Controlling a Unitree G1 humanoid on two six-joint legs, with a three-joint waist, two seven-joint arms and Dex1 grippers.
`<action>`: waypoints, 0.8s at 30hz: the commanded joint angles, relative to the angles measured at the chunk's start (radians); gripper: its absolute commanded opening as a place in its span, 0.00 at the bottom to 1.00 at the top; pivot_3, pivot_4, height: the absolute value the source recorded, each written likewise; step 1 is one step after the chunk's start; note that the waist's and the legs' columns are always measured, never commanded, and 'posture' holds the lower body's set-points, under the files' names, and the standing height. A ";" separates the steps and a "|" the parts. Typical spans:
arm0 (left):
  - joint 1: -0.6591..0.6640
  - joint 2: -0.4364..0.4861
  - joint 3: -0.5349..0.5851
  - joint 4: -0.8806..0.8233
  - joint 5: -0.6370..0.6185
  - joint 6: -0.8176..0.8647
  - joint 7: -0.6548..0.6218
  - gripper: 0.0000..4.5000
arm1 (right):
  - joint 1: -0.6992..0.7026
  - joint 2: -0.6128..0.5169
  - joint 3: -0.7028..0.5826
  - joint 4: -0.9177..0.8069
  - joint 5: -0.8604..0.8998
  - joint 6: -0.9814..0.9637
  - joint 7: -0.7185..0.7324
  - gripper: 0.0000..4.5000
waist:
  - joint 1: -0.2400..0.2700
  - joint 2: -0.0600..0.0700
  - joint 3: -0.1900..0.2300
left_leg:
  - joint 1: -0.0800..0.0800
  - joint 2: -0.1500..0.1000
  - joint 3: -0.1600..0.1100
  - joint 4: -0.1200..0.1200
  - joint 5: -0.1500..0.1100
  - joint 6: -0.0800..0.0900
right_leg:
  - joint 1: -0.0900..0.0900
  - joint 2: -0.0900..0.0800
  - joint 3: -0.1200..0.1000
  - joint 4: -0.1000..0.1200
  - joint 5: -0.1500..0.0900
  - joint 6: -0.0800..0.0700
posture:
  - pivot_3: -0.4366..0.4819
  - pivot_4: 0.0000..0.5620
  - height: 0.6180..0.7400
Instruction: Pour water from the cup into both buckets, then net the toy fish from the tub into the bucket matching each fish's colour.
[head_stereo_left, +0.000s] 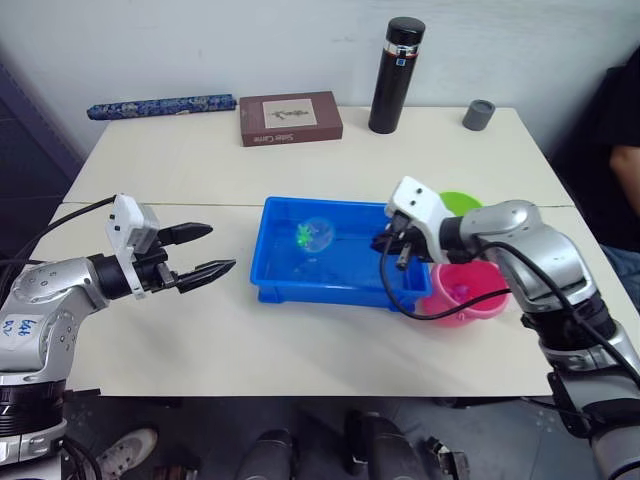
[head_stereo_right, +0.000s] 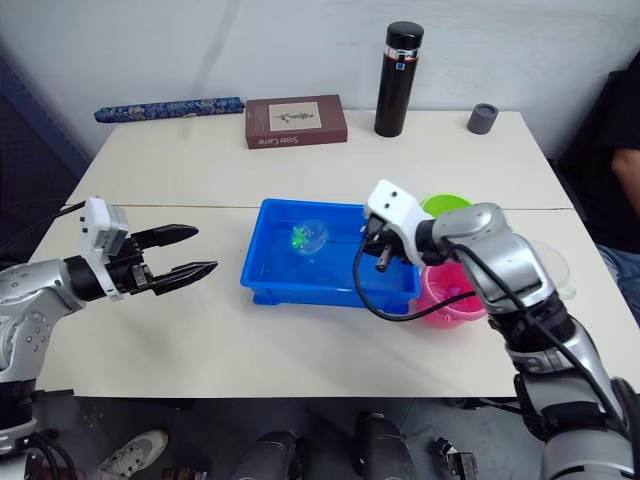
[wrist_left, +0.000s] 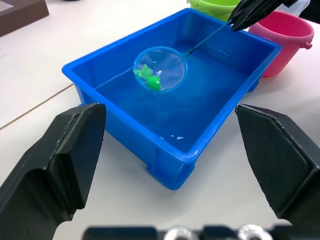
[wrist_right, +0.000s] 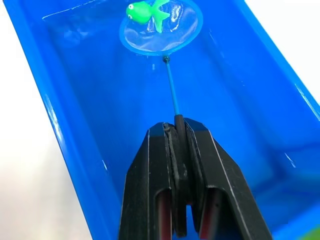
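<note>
From our right wrist view we see the right gripper clamped tight on the net handle, a detail our head views blur. The hoop sits over the blue tub with one green fish in its mesh. Our left gripper hangs wide open and empty beside the tub. We count two buckets: green bucket, pink bucket.

A pale printed line is carried along the front edge of the brown box at the back of the tabletop; the words cannot be read reliably. Blue handwritten marks are borne on the left forearm, illegible.
</note>
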 joint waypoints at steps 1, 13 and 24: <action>-0.063 -0.006 -0.029 0.021 -0.003 -0.033 -0.024 0.99 | 0.038 -0.100 -0.123 -0.059 0.055 -0.055 0.062 0.00 | 0.007 0.000 0.000 | 0.000 0.000 0.000 0.000 0.000 0.000 | 0.000 0.000 0.000 0.000 0.000 0.000 | 0.48 0.27 0.99; -0.205 -0.034 -0.124 0.145 0.034 -0.091 -0.091 0.99 | 0.193 -0.362 -0.352 0.079 0.055 -0.212 0.073 0.00 | 0.002 0.000 0.000 | 0.000 0.000 0.000 0.000 0.000 0.000 | 0.000 0.000 0.000 0.000 0.000 0.000 | 0.48 0.27 0.99; -0.266 -0.051 -0.162 0.209 0.056 -0.119 -0.134 0.99 | 0.228 -0.396 -0.389 0.217 -0.015 -0.344 -0.024 0.00 | -0.001 0.000 0.000 | 0.000 0.000 0.001 0.000 0.000 0.000 | 0.000 0.000 0.000 0.000 0.000 0.000 | 0.48 0.27 0.99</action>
